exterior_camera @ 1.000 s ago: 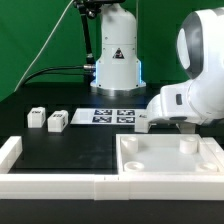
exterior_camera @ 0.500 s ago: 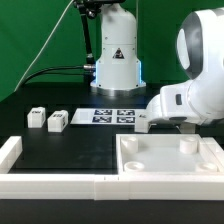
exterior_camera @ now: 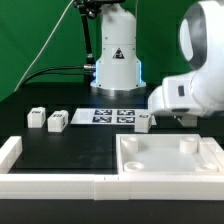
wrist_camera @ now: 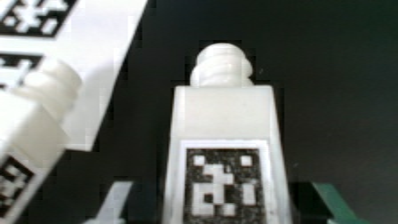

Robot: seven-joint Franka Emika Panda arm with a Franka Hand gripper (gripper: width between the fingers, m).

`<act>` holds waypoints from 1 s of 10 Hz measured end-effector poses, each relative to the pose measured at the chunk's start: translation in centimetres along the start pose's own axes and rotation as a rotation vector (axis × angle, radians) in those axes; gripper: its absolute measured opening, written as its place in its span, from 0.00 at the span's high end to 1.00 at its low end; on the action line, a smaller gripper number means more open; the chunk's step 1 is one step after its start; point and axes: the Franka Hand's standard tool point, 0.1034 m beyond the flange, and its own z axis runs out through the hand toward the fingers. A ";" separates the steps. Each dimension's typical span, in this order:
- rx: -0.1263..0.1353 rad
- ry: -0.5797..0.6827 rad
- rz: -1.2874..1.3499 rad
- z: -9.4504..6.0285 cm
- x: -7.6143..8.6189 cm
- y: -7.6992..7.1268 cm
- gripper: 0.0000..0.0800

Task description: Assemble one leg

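1. Straddling the leg point(wrist_camera: 222, 120), the tool point(wrist_camera: 222, 205) has closed on it. One of its fingers point(wrist_camera: 118, 200) shows on each side against the leg, so the leg is held.
2. The leg sits in the tool, its long axis running along the gap between the fingers and its ridged tip point(wrist_camera: 222, 65) pointing away from the wrist.
3. A second leg point(wrist_camera: 36, 130) lies just beside it, near one finger, with the marker board point(wrist_camera: 71, 30) beyond.
4. The arm hides the tool in the exterior view. There, two more legs point(exterior_camera: 37, 118) sit toward the desk's edge at the exterior view's left, and the big panel point(exterior_camera: 170, 155) fills the near corner at its right.
5. Closing has caught the leg squarely, and only the neighbour crowds it.
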 end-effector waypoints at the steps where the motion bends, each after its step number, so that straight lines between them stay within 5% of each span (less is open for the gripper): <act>1: 0.000 -0.001 0.009 -1.3 -1.3 0.2 0.64; 5: 0.012 0.105 0.008 -2.7 -0.8 0.1 0.64; 10: 0.055 0.625 -0.003 -4.1 0.2 -0.1 0.64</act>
